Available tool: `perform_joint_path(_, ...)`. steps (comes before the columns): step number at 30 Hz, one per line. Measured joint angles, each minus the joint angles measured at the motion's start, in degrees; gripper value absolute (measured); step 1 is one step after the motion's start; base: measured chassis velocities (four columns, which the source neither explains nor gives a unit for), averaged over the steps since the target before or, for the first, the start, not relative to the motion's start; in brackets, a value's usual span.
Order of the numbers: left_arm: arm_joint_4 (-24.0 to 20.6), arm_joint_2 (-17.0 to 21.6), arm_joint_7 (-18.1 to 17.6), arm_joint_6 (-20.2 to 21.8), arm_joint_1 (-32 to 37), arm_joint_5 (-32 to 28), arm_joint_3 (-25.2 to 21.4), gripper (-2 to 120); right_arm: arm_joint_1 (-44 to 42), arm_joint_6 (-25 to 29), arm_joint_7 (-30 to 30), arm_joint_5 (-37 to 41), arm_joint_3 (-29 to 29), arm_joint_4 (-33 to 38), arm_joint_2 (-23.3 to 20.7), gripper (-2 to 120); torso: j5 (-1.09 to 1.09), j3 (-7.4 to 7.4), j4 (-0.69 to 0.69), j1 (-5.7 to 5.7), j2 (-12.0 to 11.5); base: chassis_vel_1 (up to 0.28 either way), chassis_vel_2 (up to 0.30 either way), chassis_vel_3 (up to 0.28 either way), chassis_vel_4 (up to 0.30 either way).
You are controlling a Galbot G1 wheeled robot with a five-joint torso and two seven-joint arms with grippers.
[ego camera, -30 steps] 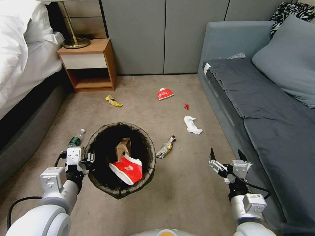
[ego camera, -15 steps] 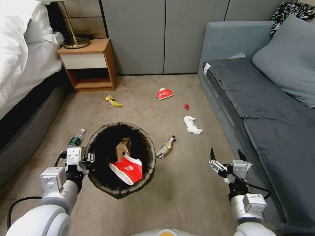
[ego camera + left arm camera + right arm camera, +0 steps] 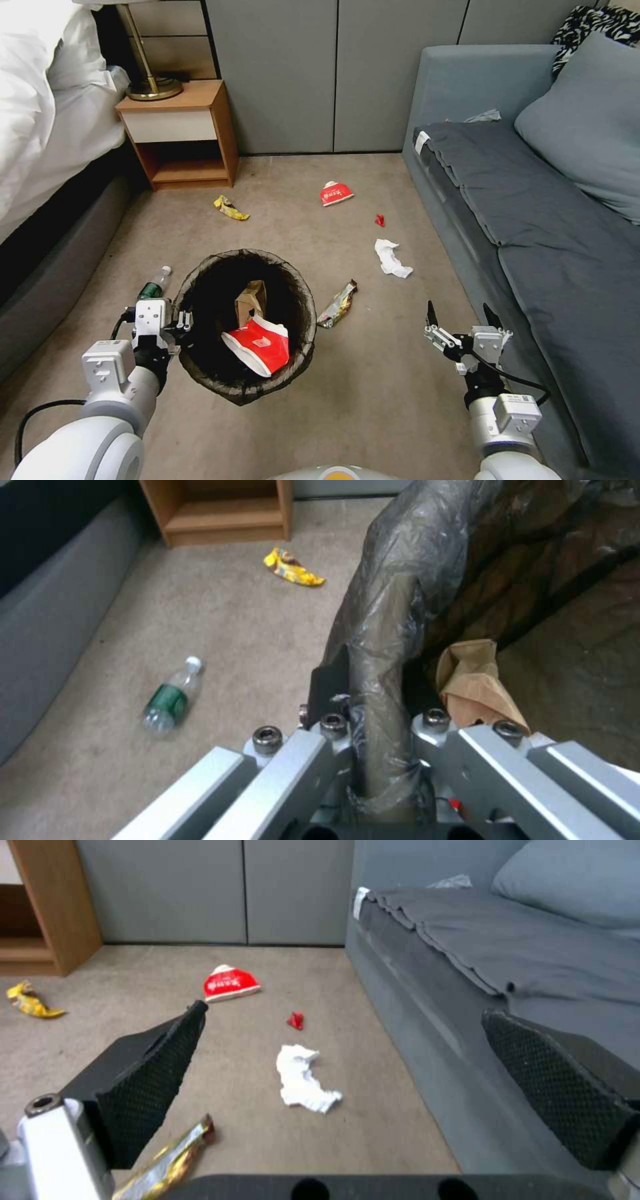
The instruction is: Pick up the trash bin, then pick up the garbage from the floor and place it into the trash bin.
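Note:
The trash bin point(image 3: 307, 308), lined with a dark bag, hangs just off the carpet. My left gripper point(image 3: 183, 322) is shut on its near-left rim point(image 3: 385, 645). Inside lie a crumpled brown paper bag point(image 3: 251, 301) point(image 3: 475, 682) and a red-and-white carton point(image 3: 259, 344). My right gripper point(image 3: 460, 316) point(image 3: 345, 1012) stands open and holds nothing, near the sofa's base. Garbage on the floor: a shiny wrapper point(image 3: 338, 303) point(image 3: 175, 1159) right of the bin, crumpled white paper point(image 3: 391, 259) point(image 3: 303, 1082), a small red scrap point(image 3: 379, 219) point(image 3: 296, 1020), a red-and-white carton point(image 3: 336, 193) point(image 3: 230, 984) and a yellow wrapper point(image 3: 230, 208) point(image 3: 293, 570).
A plastic bottle point(image 3: 154, 283) point(image 3: 171, 698) lies left of the bin. The grey sofa point(image 3: 533, 220) runs along the right, the bed point(image 3: 47, 147) along the left. A wooden nightstand point(image 3: 180, 133) with a lamp stands at the back left, grey wall panels point(image 3: 333, 73) behind.
The room has shifted slightly down the view, so I have rolled forward a little. Both arms and the bin keep their places in the view, and the litter is slightly nearer.

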Motion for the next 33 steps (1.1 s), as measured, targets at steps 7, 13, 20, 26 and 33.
perform_joint_path(7,0.00,0.00,0.00,0.00,0.00,-0.01,0.00,1,0.00,0.00,0.00,0.00,0.00,0.00,0.00,100,0.01,0.00,-0.01,0.00,0.00,-0.168,0.168,0.175,-0.169)
perform_joint_path(13,0.00,0.00,0.00,0.00,0.01,-0.01,0.00,1,0.00,0.00,0.00,0.00,0.00,0.00,0.00,100,0.00,0.00,0.01,0.00,0.00,-0.146,0.154,0.130,-0.141)
perform_joint_path(20,0.00,0.00,0.00,0.00,-0.01,-0.01,0.00,1,0.00,0.00,0.00,0.00,0.00,0.00,0.00,100,0.00,0.01,0.00,0.01,0.00,-0.130,0.145,0.136,-0.142)
perform_joint_path(26,0.00,0.00,-0.02,0.00,0.01,0.01,0.00,1,0.01,0.00,0.00,0.00,0.00,0.00,0.00,100,0.00,0.00,0.01,0.01,0.00,-0.055,0.093,0.067,-0.065)
perform_joint_path(33,0.00,0.00,-0.02,0.00,0.02,0.01,0.00,1,-0.01,0.00,0.00,0.00,0.00,0.00,0.00,100,0.00,0.00,0.00,0.00,0.00,0.000,0.000,0.000,0.000)
